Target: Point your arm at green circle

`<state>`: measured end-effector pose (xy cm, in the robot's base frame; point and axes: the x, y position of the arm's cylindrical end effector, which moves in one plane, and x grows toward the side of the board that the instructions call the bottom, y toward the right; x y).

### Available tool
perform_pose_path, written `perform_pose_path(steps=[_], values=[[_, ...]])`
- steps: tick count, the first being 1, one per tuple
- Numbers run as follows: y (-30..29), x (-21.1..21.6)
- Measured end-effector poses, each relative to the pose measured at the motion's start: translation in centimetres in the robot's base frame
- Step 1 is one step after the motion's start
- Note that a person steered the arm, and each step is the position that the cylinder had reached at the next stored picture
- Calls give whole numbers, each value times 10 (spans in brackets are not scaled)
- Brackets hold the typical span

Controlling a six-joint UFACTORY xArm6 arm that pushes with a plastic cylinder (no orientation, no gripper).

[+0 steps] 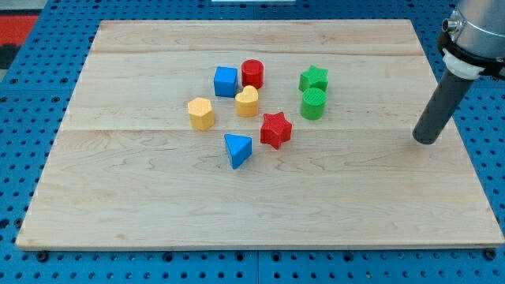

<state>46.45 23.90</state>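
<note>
My tip rests on the bench at the view's right, well apart from the green circle, well to the right of the green star. No hand exists. Best slide straight left, stopping beside the circle without nudging it.

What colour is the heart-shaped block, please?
Yellow; the heart block shows in the camera view.

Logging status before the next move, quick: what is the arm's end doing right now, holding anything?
My tip: bare rod, no claw, holding nothing; it rests on the board at the view's right, apart from the green circle.
</note>
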Motion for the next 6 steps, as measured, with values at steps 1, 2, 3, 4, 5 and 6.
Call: perform_pose_path(steps=[1,2,3,4,5,6], values=[[0,0],[-11,2],[-5,2],[2,3],[3,3],[7,3]])
